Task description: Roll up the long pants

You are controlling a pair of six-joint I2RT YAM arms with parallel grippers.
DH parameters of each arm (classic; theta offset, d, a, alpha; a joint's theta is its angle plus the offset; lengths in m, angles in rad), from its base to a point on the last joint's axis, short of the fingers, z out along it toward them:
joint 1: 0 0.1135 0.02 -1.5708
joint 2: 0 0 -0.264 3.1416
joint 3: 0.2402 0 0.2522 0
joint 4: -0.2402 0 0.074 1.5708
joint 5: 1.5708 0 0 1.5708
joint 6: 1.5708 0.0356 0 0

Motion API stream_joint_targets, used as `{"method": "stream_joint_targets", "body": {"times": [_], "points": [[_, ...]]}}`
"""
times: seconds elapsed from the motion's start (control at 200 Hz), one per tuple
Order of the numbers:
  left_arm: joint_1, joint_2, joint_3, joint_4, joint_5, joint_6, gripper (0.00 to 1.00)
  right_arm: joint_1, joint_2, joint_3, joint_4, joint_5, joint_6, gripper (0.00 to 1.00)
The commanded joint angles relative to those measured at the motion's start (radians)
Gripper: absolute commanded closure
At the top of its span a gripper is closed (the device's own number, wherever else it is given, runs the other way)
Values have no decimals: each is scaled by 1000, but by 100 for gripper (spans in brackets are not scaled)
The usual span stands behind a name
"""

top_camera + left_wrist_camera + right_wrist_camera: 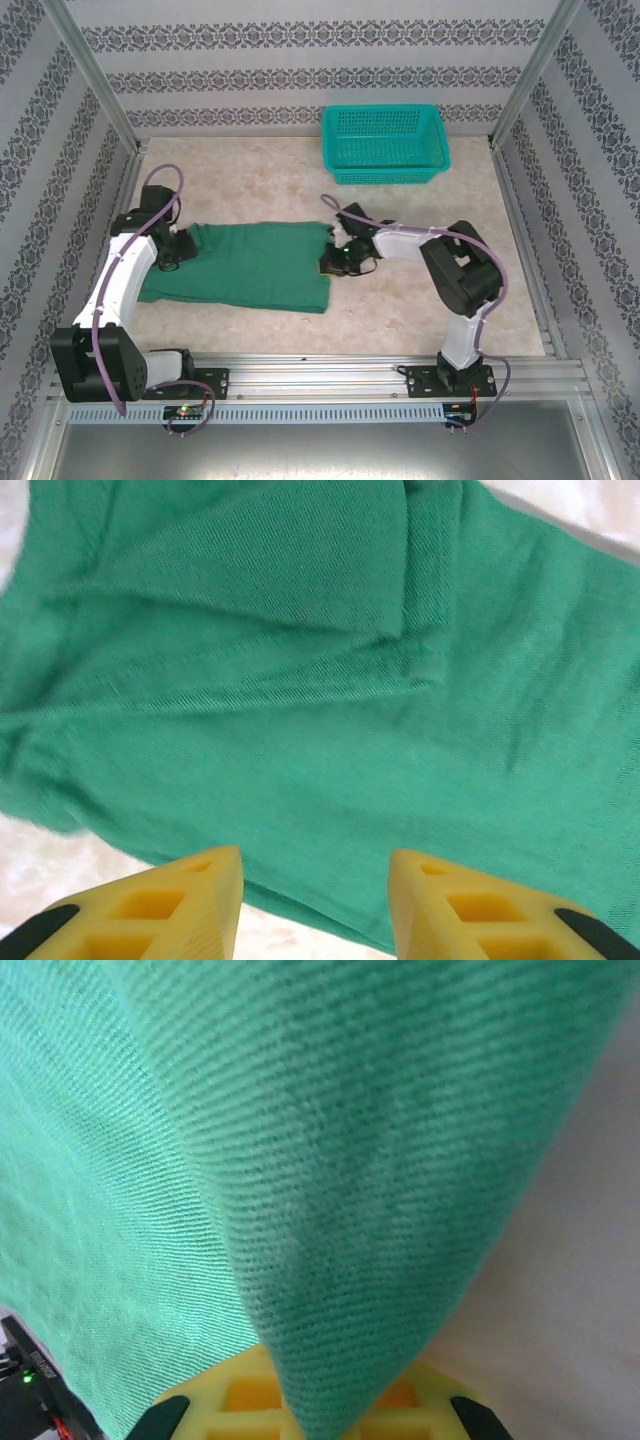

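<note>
Counter (430, 300): pale surface, walled in on three sides.

Long pants (250, 265): lay flat on the counter, mid-left, between the two arms. They were folded into a rough rectangle with the long axis running left-right. That layout probably suited a roll started from one short end. Judging by the flat outline, no roll had formed yet.

Basket (385, 172): teal mesh, against the far wall just right of centre, well apart from the pants. Looked uninvolved.

Right tool (340, 258): sat at the pants' right short edge. In its wrist view a ridge of green fabric rose from between the yellow pads (240, 1395), so it was clenched on the pants' edge. It was likely pinching that edge to turn it over as the first wrap.

Left tool (178, 250): sat at the opposite, left end. In its wrist view the yellow fingers (190, 900) stood apart above the near hem with cloth lying below them. It was released, grasping nothing, and hovering above that end.

Hard to make out:
- The right wrist view was too close to tell how many layers were pinched, and the fingertips were buried under cloth.
- From the top, the wrist bodies and cables masked the jaws of both tools.
- Couldn't tell which end was waistband and which was cuffs.
</note>
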Motion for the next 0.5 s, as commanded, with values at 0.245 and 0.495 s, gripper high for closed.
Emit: {"method": "stream_joint_targets", "body": {"times": [0.245, 0.495], "points": [[-312, 338, 99, 182, -100, -89, 56, -213, -124, -111, -207, 214, -149, 100], [-432, 535, 302, 188, -17, -2, 61, -214, -89, -110, -151, 174, -112, 100]]}}
